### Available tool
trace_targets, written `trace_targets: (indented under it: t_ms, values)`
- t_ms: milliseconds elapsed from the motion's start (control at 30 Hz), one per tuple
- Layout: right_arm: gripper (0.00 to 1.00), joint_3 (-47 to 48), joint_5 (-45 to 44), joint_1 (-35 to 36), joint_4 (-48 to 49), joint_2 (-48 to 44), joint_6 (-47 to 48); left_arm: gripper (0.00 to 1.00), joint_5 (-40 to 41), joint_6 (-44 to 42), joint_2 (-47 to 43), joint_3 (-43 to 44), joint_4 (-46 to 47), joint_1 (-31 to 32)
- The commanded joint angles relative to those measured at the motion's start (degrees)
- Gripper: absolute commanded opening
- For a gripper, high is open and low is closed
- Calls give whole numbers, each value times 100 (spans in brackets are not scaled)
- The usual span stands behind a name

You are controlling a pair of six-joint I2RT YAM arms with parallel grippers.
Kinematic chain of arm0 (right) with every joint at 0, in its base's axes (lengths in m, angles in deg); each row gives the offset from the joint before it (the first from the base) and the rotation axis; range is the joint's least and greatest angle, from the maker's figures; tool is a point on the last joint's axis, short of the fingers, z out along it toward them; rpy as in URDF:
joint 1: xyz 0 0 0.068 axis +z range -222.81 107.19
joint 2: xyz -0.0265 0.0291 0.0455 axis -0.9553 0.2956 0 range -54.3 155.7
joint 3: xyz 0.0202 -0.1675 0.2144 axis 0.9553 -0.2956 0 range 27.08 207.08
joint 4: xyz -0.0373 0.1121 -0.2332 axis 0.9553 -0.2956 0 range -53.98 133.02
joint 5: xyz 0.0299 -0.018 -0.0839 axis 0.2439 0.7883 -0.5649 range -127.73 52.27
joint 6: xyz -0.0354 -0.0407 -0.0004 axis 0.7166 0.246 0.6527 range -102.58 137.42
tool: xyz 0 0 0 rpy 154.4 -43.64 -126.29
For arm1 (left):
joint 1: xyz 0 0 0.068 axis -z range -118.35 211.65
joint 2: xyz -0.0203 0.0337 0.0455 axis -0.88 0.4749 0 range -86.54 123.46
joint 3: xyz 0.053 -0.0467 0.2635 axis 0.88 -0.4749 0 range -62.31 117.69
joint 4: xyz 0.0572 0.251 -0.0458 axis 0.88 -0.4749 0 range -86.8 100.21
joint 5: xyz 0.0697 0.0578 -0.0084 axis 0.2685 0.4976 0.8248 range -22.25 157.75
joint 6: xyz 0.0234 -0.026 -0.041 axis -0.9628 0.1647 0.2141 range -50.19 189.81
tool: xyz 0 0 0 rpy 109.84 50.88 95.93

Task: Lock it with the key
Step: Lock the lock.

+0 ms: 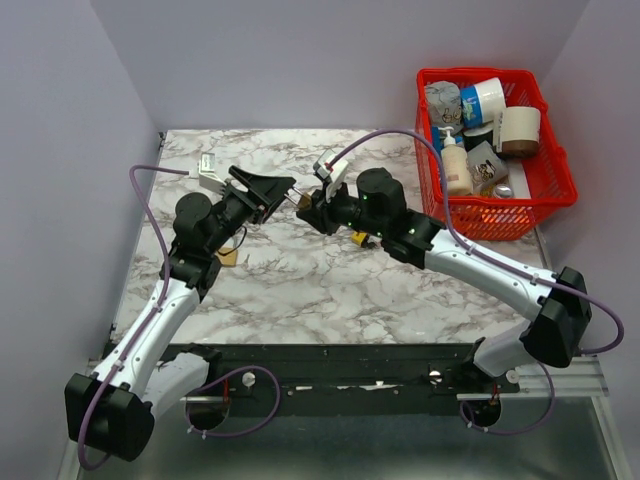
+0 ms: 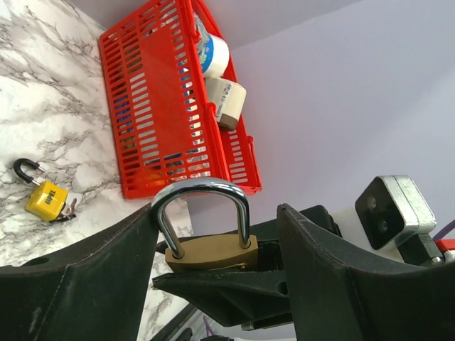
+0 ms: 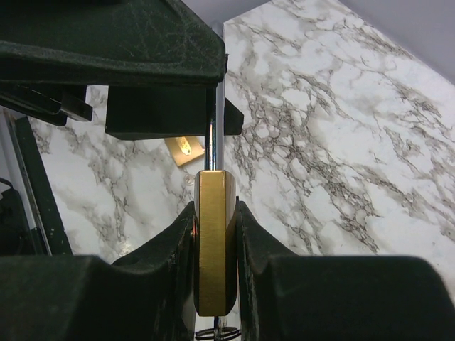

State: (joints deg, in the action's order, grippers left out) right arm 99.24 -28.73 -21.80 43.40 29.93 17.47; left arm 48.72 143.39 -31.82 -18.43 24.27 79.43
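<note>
Brass padlock [image 1: 299,199] hangs in the air above the marble surface [image 1: 300,290], between the left gripper [image 1: 283,192] and right gripper [image 1: 305,205], which meet tip to tip. Red basket [image 1: 497,218] stands at the far right corner. A yellow padlock [image 1: 358,238] lies beside the right arm.

Left wrist: the steel shackle [image 2: 202,192] stands upright between the left fingers [image 2: 99,270], which are spread wide; it is close against one, apart from the other. Both shackle legs meet the brass body. The yellow padlock [image 2: 46,197] lies on the surface with its shackle swung out, near the basket [image 2: 156,121].

Right wrist: the right fingers [image 3: 167,245] are clenched on the brass body [image 3: 215,234], seen edge-on, with the shackle [image 3: 213,135] pointing away.
</note>
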Motion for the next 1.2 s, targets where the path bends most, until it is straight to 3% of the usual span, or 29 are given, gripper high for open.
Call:
trace_targets:
  t_ms: [0, 467, 667, 700, 800, 833, 900, 1167]
  values:
    - [1, 334, -196, 85, 612, 15, 109, 73, 145, 34, 12, -72, 70, 120]
    - [1, 430, -416, 191, 524, 147, 91, 63, 294, 51, 153, -37, -88, 261]
    - [1, 474, -486, 199, 401, 200, 47, 34, 303, 60, 188, -55, -97, 279]
    - [1, 466, -486, 199, 384, 208, 39, 22, 294, 51, 180, -55, -106, 279]
    - [22, 597, -355, 191, 33, 217, 47, 0, 268, -36, 145, -37, -158, 261]
    - [42, 624, -328, 199, -229, 208, 56, 0, 242, -80, 127, -11, -193, 244]
    - [53, 589, -162, 156, -407, 94, 100, 0, 189, -98, 92, 24, -229, 156]
    - [57, 237, 621, -196, -1092, -310, 117, 0, 48, -28, 170, 314, -334, 50]
